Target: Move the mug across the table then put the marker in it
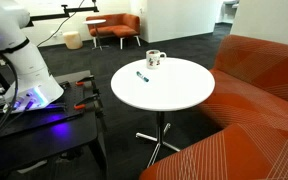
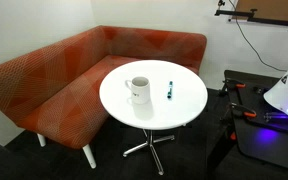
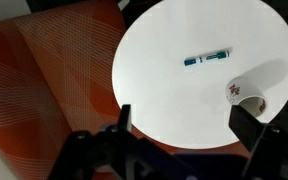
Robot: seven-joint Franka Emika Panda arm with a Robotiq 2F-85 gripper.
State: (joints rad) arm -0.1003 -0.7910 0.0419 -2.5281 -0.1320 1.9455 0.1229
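Fingers (image 3: 246, 128) stand wide apart in the wrist view, two dark prongs rising from the bottom edge of the frame. Between them we see the white top of the desk (image 3: 164, 95) well below. They hold nothing and touch nothing. The prong at the lower right overlaps the mug (image 3: 240, 92) in the picture only, hanging well above it.

We find the mug upright on the round desk, at the lower right of the wrist frame, its print turned toward the camera. In an exterior view the mug (image 2: 137, 90) sits left of the desk's centre, mouth up, and its inside shows only white as far as we can tell at this size. In an exterior view the mug (image 1: 155, 60) stands near the desk's far rim, toward the top of the frame.

The marker (image 3: 207, 58) lies flat on the bare desk, outside the mug, near it but apart. It runs almost level across the upper middle of the wrist frame. In both exterior views it lies beside the mug, to its right (image 2: 170, 89) or to its lower left (image 1: 142, 75).

An orange-red sofa (image 2: 64, 70) curves around the desk, and the white robot arm (image 1: 14, 50) fills one upper left corner.
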